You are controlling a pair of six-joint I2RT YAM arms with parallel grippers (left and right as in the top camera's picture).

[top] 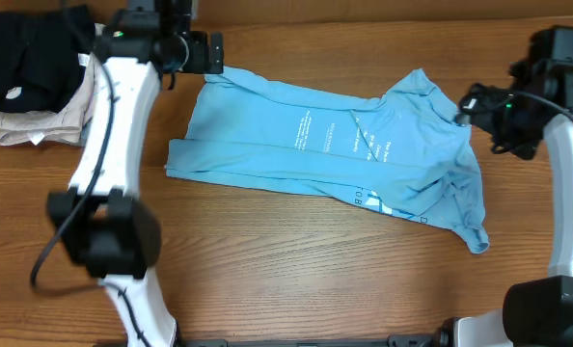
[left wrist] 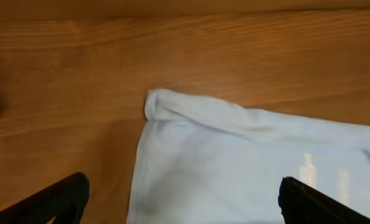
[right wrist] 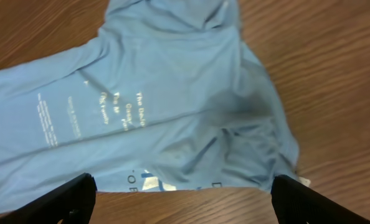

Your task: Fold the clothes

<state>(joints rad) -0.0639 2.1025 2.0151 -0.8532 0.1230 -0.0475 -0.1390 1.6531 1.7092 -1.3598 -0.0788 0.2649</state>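
Wood-grain bench (top: 296, 270) is carrying the sky-blue T-shirt (top: 315, 145), which is lying across its middle from left to right with white lettering facing up. Its near long edge is looking doubled over into a band, so one lengthwise fold is possibly in place, though I cannot tell for sure. The right end is bunching into wrinkles, and a loose flap is trailing toward the near right. The left hand (top: 212, 53) is hovering over the shirt's far left corner, its fingers (left wrist: 54, 202) standing wide apart with nothing between them. The right hand (top: 472, 102) is hanging at the shirt's right edge, likewise spread wide and gripping nothing. Judging by this, the folding is sitting at an early stage: the cloth is needing smoothing, and the crosswise folds into a compact packet are not yet made. A black garment (top: 21, 53) and a beige one (top: 36, 125) are resting at the far left, apart from the shirt.
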